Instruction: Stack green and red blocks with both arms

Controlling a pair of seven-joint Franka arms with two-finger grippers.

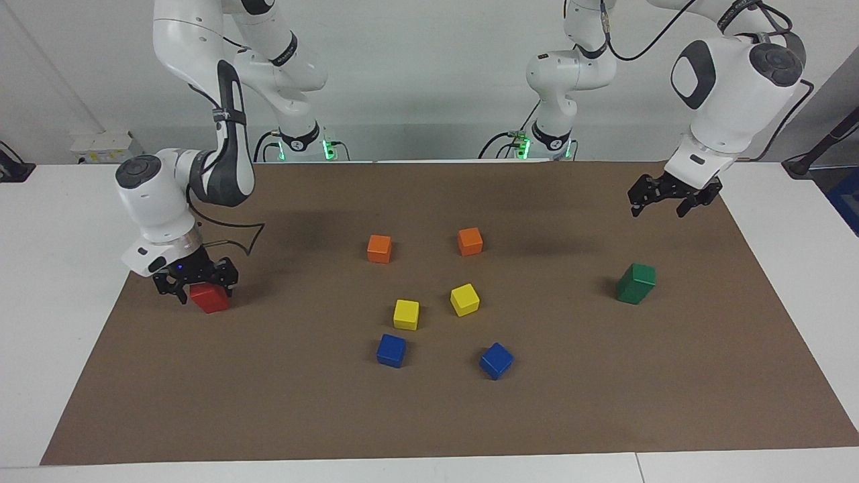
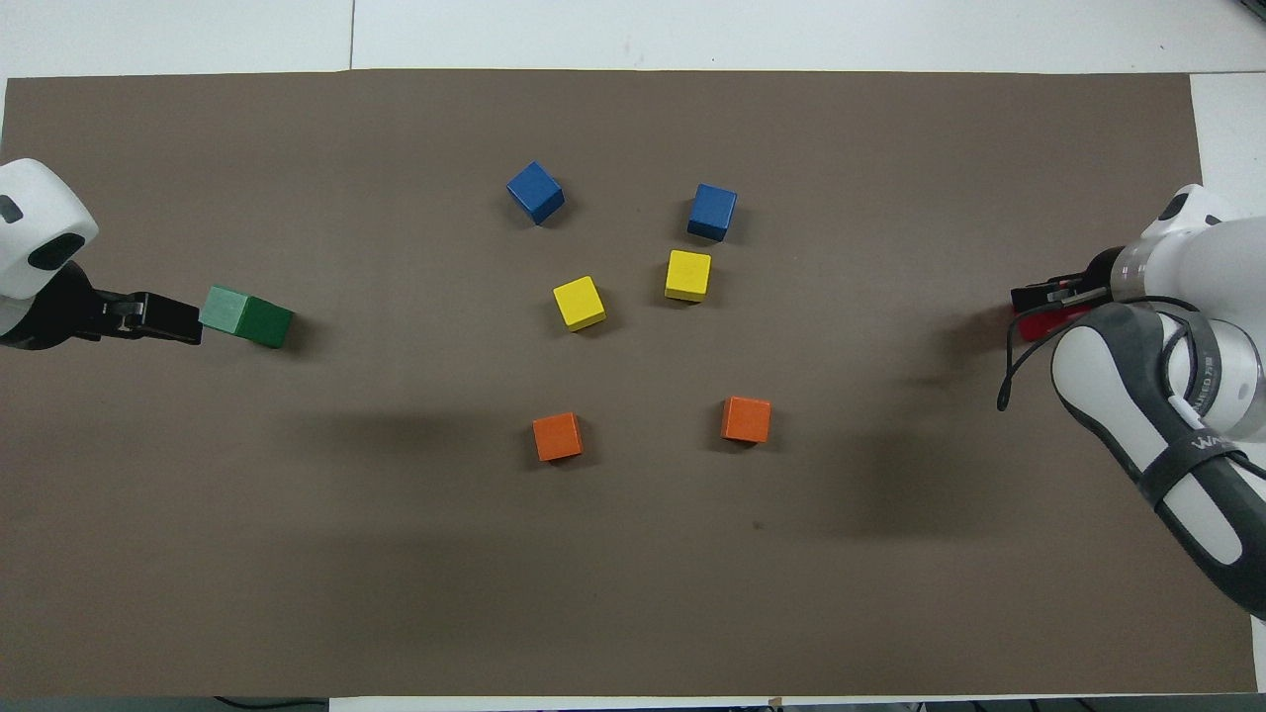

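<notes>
Two green blocks stand stacked one on the other on the mat, toward the left arm's end; the stack also shows in the overhead view. My left gripper is open and empty, raised in the air beside the stack and apart from it. My right gripper is low at the right arm's end, down around a red block that rests on the mat. In the overhead view the gripper hides most of the red. Only one red shape shows; I cannot tell whether it is one cube or two.
In the middle of the brown mat lie two orange cubes, two yellow cubes and two blue cubes, all well apart from both grippers.
</notes>
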